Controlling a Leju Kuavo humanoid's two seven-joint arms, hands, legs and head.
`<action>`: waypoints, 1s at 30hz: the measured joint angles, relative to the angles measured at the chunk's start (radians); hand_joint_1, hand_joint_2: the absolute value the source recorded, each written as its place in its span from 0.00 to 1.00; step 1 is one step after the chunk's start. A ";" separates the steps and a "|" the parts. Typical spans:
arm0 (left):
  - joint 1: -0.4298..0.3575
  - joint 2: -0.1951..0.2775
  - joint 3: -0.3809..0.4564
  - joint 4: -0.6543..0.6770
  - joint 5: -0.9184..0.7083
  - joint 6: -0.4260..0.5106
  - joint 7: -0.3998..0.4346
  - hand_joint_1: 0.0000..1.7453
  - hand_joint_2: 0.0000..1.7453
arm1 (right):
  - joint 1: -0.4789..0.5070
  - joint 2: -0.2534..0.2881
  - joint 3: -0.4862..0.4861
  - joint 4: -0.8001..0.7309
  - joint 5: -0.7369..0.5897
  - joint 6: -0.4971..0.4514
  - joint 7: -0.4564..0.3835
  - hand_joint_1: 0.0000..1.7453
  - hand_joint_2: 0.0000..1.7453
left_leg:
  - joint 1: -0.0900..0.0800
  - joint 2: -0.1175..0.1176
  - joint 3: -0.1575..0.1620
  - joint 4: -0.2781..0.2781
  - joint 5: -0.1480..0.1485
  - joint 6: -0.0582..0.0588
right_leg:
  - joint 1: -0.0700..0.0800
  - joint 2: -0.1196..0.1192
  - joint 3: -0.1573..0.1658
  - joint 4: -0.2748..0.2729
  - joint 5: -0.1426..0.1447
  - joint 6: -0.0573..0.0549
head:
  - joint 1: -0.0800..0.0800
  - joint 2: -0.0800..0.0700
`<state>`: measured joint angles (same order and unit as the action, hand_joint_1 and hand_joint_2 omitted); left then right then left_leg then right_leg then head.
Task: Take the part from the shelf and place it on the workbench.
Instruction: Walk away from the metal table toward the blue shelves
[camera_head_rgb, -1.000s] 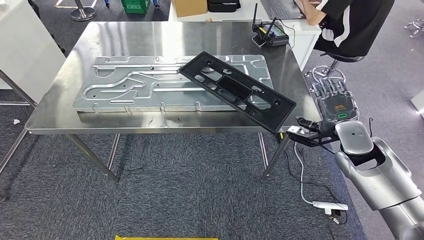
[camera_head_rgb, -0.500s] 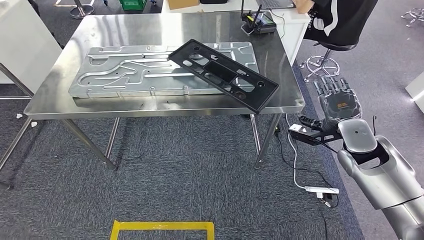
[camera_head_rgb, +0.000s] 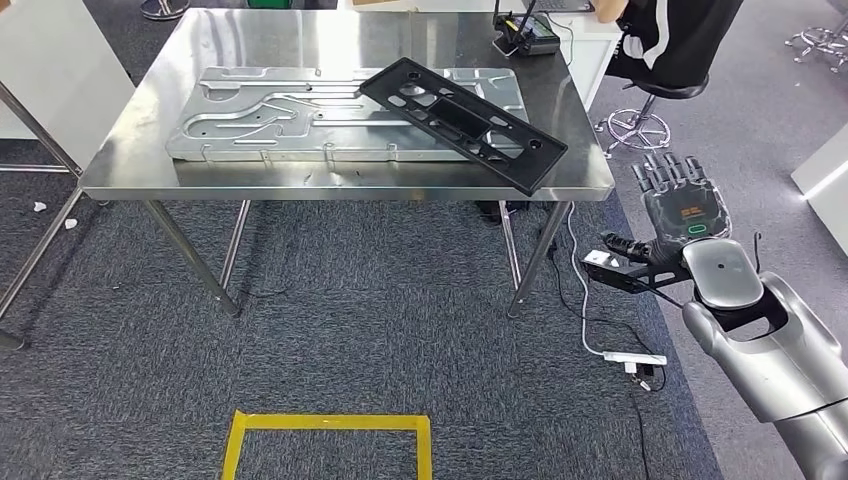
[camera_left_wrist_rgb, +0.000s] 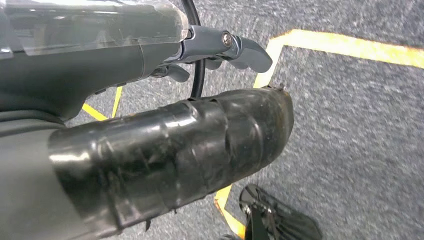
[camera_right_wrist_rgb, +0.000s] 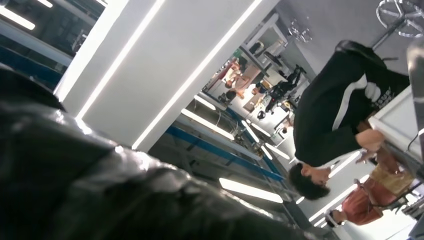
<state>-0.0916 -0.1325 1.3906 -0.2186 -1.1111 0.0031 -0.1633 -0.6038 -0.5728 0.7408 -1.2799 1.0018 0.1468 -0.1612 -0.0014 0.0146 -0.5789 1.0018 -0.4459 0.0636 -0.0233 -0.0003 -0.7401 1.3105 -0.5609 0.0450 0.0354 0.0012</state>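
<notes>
Black part (camera_head_rgb: 463, 123) on workbench (camera_head_rgb: 140, 160) as before, camera backed away, right robot hand (camera_head_rgb: 682, 200) released, fingers spread

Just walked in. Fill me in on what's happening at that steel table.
The black part lies on the workbench, resting partly across a silver metal plate with one end near the table's front right corner. The robot's right hand is beside the table, fingers spread, holding nothing. A person in black sits behind the bench.

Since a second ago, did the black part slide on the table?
No. The black part lies across the same end of the silver plate; the whole view shifted, so the camera moved.
</notes>
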 joint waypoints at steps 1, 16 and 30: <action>0.000 0.000 0.000 0.000 0.000 0.000 0.000 0.00 0.00 | 0.001 0.000 0.000 0.000 0.000 0.001 0.000 0.00 0.00 | -0.002 0.000 -0.015 0.004 0.009 0.000 | 0.000 0.000 0.024 -0.007 0.020 -0.001 | 0.000 0.000; 0.000 -0.004 0.001 0.000 0.006 -0.001 0.000 0.00 0.00 | -0.007 0.002 0.001 -0.003 -0.012 0.000 0.000 0.00 0.00 | 0.016 -0.010 -0.105 0.284 -0.115 -0.068 | 0.002 -0.010 0.127 -0.323 0.150 -0.051 | -0.001 0.000; -0.001 -0.004 0.002 0.000 0.008 -0.006 -0.003 0.00 0.00 | -0.002 -0.003 0.000 -0.003 -0.014 -0.002 0.003 0.00 0.00 | 0.003 -0.005 -0.006 0.018 -0.011 -0.001 | -0.009 -0.006 -0.008 -0.001 -0.010 0.012 | 0.001 0.000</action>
<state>-0.0924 -0.1364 1.3923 -0.2186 -1.1032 -0.0031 -0.1663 -0.6057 -0.5756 0.7408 -1.2825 0.9880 0.1450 -0.1584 0.0017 0.0100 -0.5848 1.0197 -0.4566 0.0629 -0.0321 -0.0060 -0.7483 1.3094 -0.5706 0.0570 0.0363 0.0012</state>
